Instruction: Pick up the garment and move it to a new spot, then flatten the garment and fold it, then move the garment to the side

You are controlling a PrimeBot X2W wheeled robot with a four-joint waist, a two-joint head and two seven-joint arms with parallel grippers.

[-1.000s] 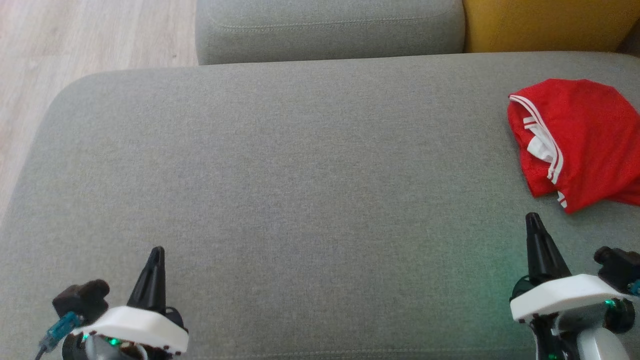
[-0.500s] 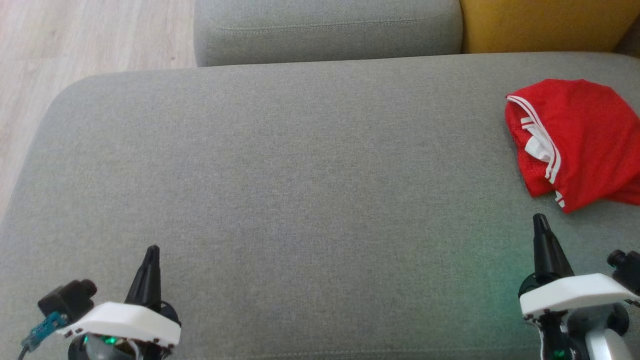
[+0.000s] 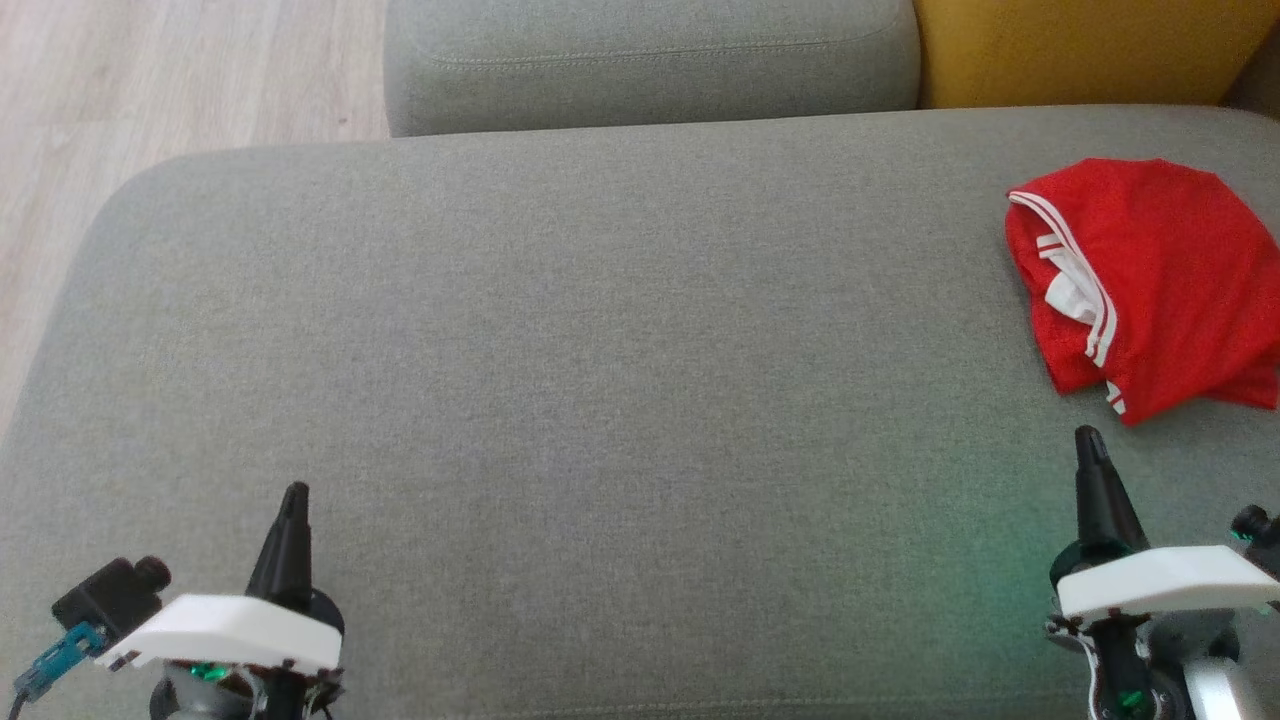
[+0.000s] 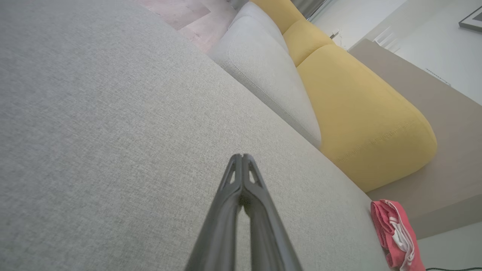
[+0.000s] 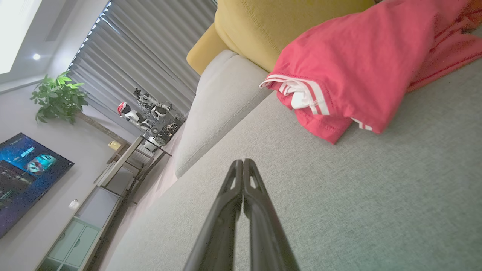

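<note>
The broad grey sofa seat [image 3: 600,350] spreads out below me, bare fabric across nearly all of it. Behind its far edge sits a grey back cushion [image 3: 650,60], with a yellow cushion [image 3: 1080,50] touching it on my right, and pale wooden floor [image 3: 150,80] runs off past the seat's rounded left corner. In my right wrist view grey curtains [image 5: 150,49] hang at the end of the room, with a lit television [image 5: 22,169] on the wall and a leafy green plant [image 5: 58,98] above it. The garment [image 3: 1150,280] is red with white stripes along its hem and lies crumpled in a heap at the far right of the seat, in front of the yellow cushion; the right edge of the head view cuts part of it off. Its striped, folded-over opening faces toward the middle of the seat. My right fingers [image 3: 1100,490] are pressed together to a single dark point, holding nothing, just short of the garment's near corner, with a strip of grey fabric between the tip and the cloth. My left fingers [image 3: 288,545] are likewise pressed together and empty, low at the near left of the seat, well apart from the garment, which shows small and far off in my left wrist view.
</note>
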